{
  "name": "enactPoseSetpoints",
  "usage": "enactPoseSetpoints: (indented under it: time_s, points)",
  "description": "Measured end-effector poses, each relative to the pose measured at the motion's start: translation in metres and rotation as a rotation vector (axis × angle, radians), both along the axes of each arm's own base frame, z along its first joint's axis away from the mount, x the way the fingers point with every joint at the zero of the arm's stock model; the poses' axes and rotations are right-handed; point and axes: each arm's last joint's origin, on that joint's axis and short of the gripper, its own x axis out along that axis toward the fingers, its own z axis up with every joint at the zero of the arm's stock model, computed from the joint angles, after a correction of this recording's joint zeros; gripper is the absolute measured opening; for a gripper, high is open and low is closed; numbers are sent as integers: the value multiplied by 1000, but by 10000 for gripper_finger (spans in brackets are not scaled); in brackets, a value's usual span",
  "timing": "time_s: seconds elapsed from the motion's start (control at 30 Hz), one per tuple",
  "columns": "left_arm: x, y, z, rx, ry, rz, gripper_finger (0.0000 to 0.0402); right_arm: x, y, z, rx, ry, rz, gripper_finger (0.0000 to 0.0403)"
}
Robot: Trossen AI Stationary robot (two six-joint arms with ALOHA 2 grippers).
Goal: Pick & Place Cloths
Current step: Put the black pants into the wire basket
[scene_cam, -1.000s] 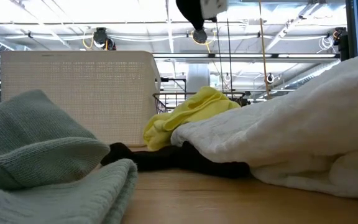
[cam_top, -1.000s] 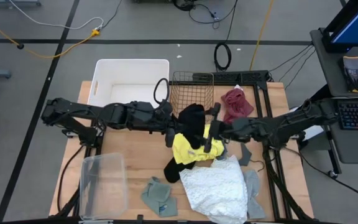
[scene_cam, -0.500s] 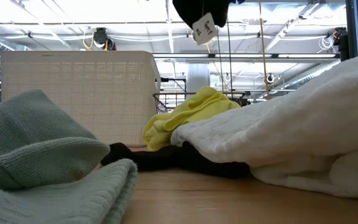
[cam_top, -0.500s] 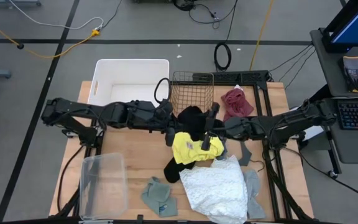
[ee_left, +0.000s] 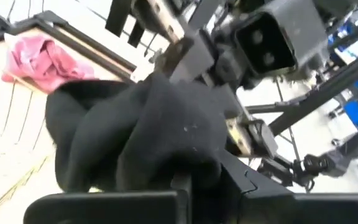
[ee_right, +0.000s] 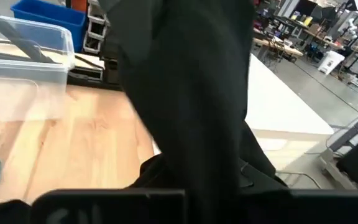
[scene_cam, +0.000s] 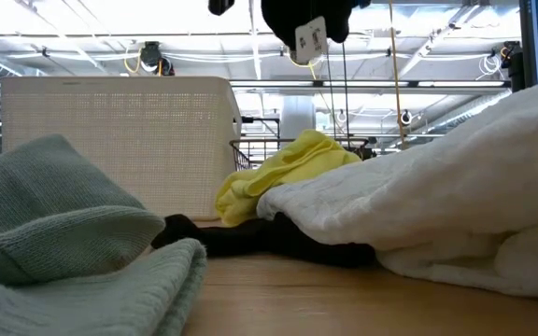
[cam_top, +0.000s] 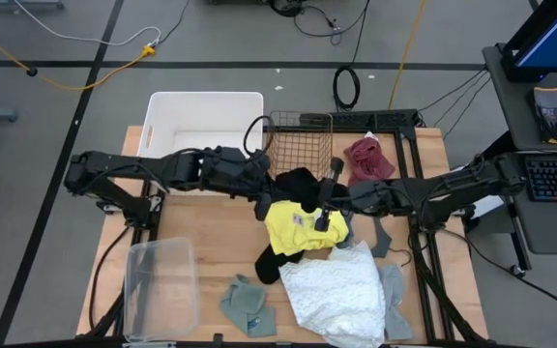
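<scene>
A: Start from above. How many cloths do you count?

B: Seven pieces. One black cloth held up between the two arms, just in front of the single wire basket. One yellow cloth under it on the table, a second black piece poking out below the yellow, one white lacy cloth, one sage-green cloth near the front edge, one grey cloth beside the white, and one maroon cloth at the back right.

A: Containers?

B: Three: the basket, one white bin and one clear tub.

A: And the grippers?

B: Two. The left gripper is at the black cloth's left edge; the right gripper is at its right edge, fingers pressed together.

A: The table-level view?

B: The black cloth hangs at the top with one white tag on it. Below lie the sage-green, yellow, black and white pieces, with the white bin behind.

A: Left wrist?

B: Its own fingers pinch the bunched black cloth. The right gripper is against the cloth's far side, and the maroon cloth lies beyond.

A: Right wrist?

B: The black cloth fills the middle, caught between that arm's closed fingers. The clear tub sits behind on the wood.
</scene>
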Motion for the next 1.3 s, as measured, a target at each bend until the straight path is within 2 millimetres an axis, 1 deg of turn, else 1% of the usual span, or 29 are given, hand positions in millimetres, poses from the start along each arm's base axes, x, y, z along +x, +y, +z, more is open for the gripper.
enactPoseSetpoints:
  time_s: [0.1,0.27,0.4,0.47,0.57,0.67,0.83,0.93,1.1,1.3]
  points:
    - [-4,6,-4,-12,66,-1,56,-5,-6,1,-7,28,-29,8]
    - [-20,10,-6,-44,182,23,76,-18,-19,3,-50,82,-176,6]
    - [-31,8,-6,-103,242,50,81,-25,-32,6,-103,102,-290,6]
    - [-36,6,-4,-139,253,65,79,-24,-41,9,-147,94,-336,6]
    - [-37,-2,-3,-153,252,81,74,-23,-58,13,-212,102,-374,6]
    - [-37,-11,-4,-122,253,100,66,-18,-80,12,-211,103,-359,6]
    - [-41,-26,-7,-34,270,172,50,-17,-118,2,-109,109,-354,6]
    - [-44,-35,-8,33,268,228,39,-14,-135,-6,-15,96,-324,6]
    - [-47,-49,-7,93,249,252,22,-6,-154,-23,90,116,-278,6]
    - [-51,-62,-6,185,226,271,3,11,-169,-55,181,200,-218,6]
